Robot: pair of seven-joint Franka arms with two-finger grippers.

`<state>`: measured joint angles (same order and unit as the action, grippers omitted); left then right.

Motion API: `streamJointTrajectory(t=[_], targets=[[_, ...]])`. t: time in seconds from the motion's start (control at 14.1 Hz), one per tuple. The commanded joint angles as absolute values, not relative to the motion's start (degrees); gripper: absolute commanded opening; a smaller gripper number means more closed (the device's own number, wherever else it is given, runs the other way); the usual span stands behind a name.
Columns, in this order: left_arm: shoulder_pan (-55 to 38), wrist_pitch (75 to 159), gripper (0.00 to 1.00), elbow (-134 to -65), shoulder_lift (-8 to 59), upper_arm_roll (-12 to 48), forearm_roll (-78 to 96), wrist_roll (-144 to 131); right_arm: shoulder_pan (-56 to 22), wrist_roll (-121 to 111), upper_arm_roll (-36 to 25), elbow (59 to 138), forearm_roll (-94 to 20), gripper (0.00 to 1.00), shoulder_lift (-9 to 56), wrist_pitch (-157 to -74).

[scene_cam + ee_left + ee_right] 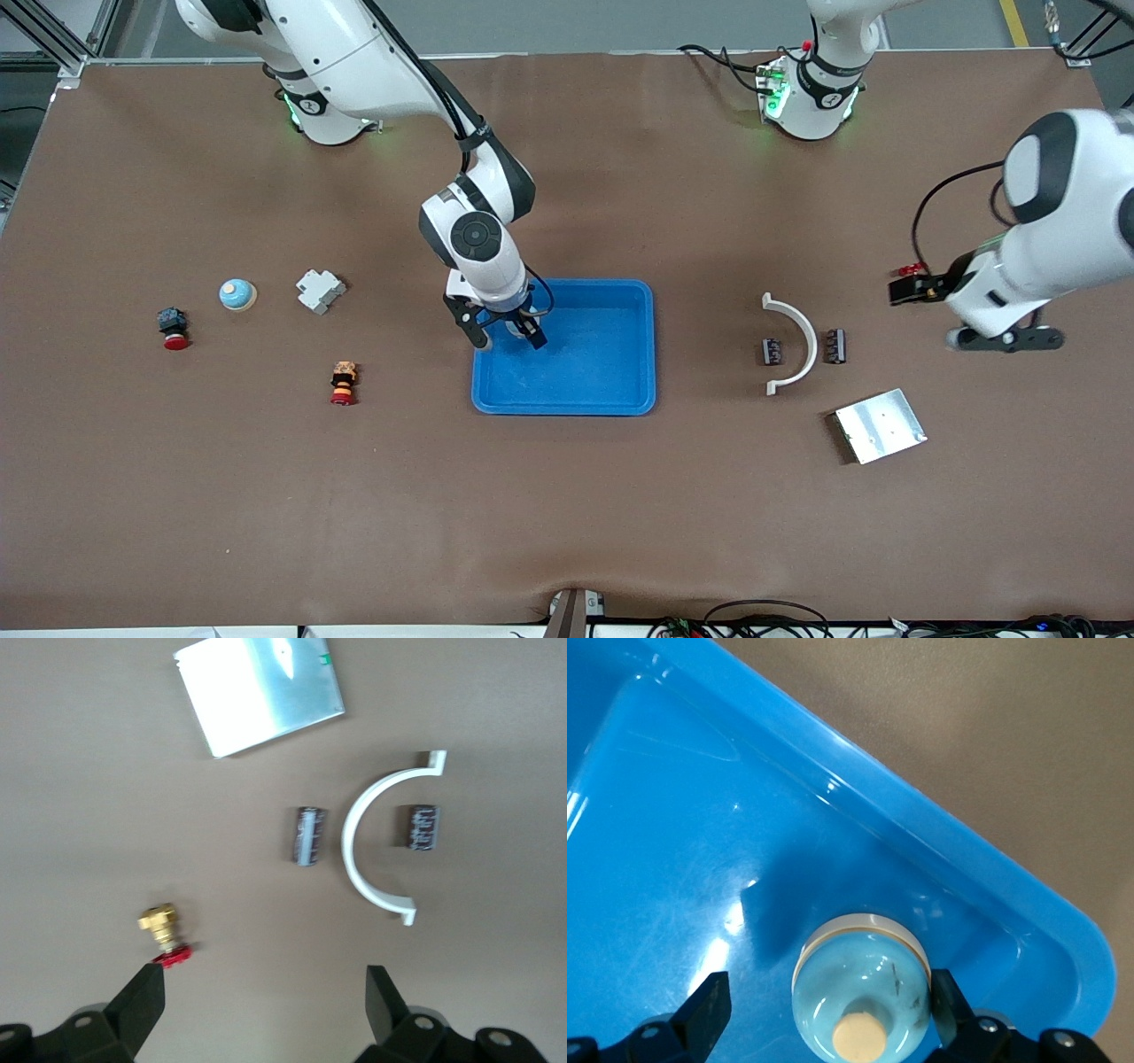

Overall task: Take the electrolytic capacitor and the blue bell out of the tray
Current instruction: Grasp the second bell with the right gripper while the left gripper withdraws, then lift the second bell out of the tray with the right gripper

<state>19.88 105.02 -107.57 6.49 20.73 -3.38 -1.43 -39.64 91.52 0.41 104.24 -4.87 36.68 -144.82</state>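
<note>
The right tool [507,336] hangs in the centre of the front frame, over the corner of the blue tray [620,390] toward the right arm's end; its fingers stand apart; in the right wrist view a pale blue bell [862,988] with a cream button sits on the tray floor between the two finger pads [709,1010], near the tray's rounded corner, and I cannot tell if the pads touch it. A second bell [237,294] rests on the table [567,514] at the mid-left of the front frame, beside a grey block [320,291]; two red-tipped push buttons [174,328] [343,383] lie lower in that area. The left tool [266,1001] is at the right edge of the front frame, fingers apart, holding nothing; two capacitors [771,352] [834,346] lie right of centre, one on each side of a white arc piece [797,341]; a silver plate [880,425] lies lower; a small brass-and-red part [164,935] shows near the left tool in the left wrist view.
</note>
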Motion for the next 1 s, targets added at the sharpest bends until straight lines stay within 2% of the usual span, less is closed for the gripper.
streamJointTrajectory(t=[0.0,0.43,0.78,0.93], targets=[[21.88,104.85,1.0,-112.32,-0.68,21.36,-0.28,0.35,-40.6,93.08,0.0,102.4,-5.63,1.0,37.88,-144.14],[21.53,103.45,1.0,-112.5,-7.9,21.36,2.2,-0.79,-41.04,94.75,0.0,100.99,-5.63,1.0,38.76,-144.14],[21.53,98.62,1.0,-100.92,-5.37,21.36,2.72,-4.22,-41.31,94.13,-0.09,100.99,-5.36,1.0,38.85,-144.05],[21.27,98.44,1.0,-98.71,-3.61,21.36,2.72,-4.31,-41.4,93.87,-0.09,100.99,-4.84,0.98,39.11,-144.14]])
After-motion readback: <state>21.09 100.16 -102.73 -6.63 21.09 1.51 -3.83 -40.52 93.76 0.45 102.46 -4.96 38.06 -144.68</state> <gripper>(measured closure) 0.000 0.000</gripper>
